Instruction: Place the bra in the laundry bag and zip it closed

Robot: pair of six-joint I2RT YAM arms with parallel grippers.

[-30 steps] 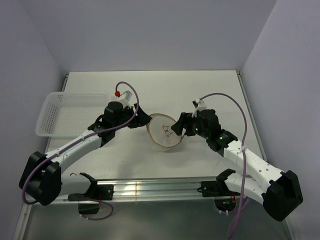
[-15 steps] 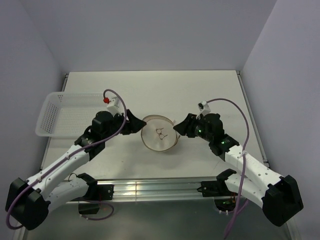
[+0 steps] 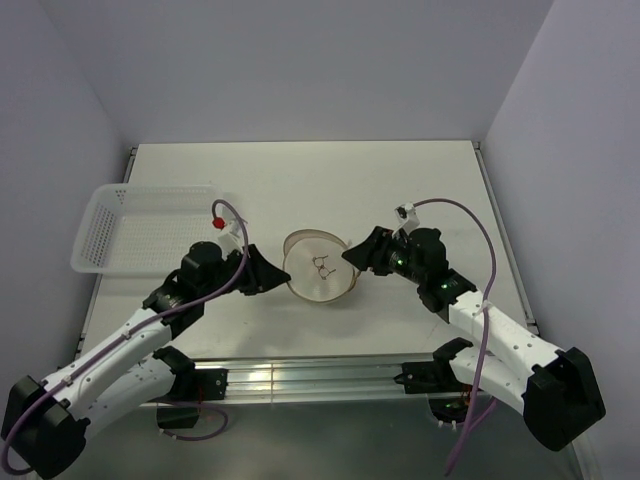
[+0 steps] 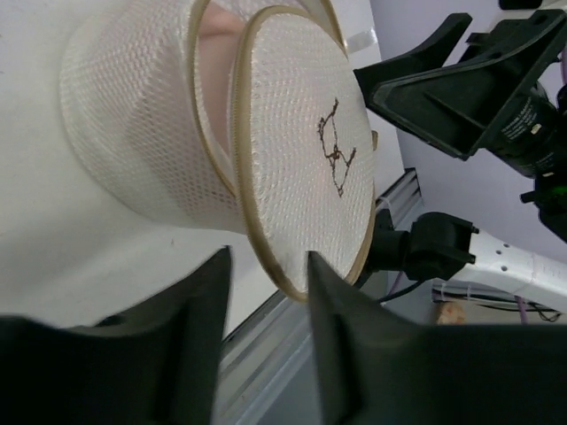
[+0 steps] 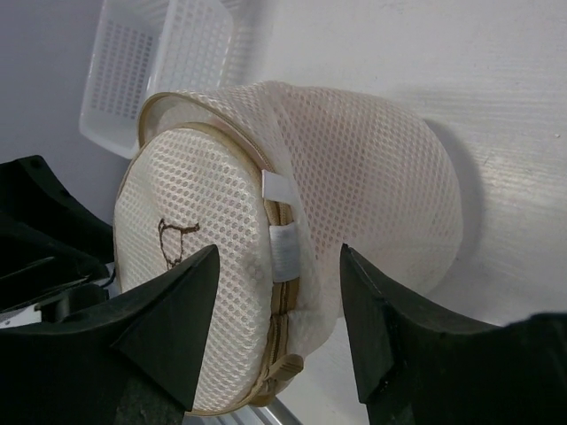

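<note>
**Laundry bag.** The laundry bag (image 3: 318, 268) stands on its base near the middle of the table (image 3: 400, 190), with its marked face turned up. Compared with one second ago, it sits slightly further left. The two halves are not joined: in the left wrist view a gap stays open along the upper rim. The bra (image 4: 217, 35) shows through that gap as pale pink fabric inside the lower half.

**Left gripper.** The left gripper (image 3: 273, 276) is at the bag's left side, fingers spread. The near rim of the upper half lies between the fingertips (image 4: 208, 292) without being pinched. Since the earlier frame the left arm has drawn back toward its base, and the gripper now sits nearer.

**Right gripper.** The right gripper (image 3: 350, 258) is at the bag's right side, fingers spread and clear of the mesh. Its position has hardly changed.

**Surroundings.** The white basket (image 3: 140, 225) stays at the table's left edge, well apart from the bag.
</note>
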